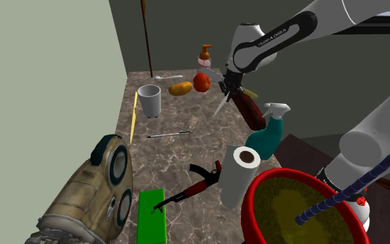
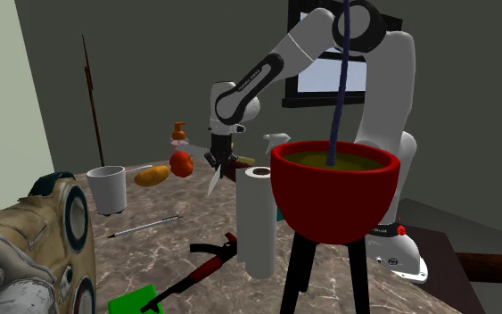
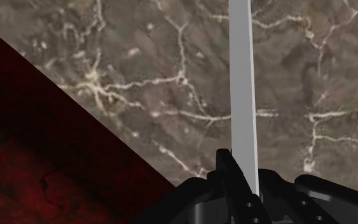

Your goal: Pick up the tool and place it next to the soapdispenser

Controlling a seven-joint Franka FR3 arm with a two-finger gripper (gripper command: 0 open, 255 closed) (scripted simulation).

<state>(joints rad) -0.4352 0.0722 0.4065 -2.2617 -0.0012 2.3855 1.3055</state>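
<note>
Jaws [image 1: 226, 90] are clamped on the knife [image 1: 219, 107] and hold it clear of the table [image 1: 179, 149]. In the wrist view the silver blade [image 3: 242, 83] runs straight out from between the black fingers [image 3: 229, 173], with marbled table below it. The long axis is steep: the tip points down and a little to the shoulder view's left.

The orange soap dispenser [image 1: 205, 55] stands at the back of the table, near the jaws, up and to the shoulder view's left. A red round fruit [image 1: 201, 82] sits between them, just in front of it.

The forearm slopes down from the shoulder view's upper right, and the wrist is bent so the hand aims at the table. I judge the next move to be a short carry toward the dispenser, then a lowering beside it, clear of the fruit.
</note>
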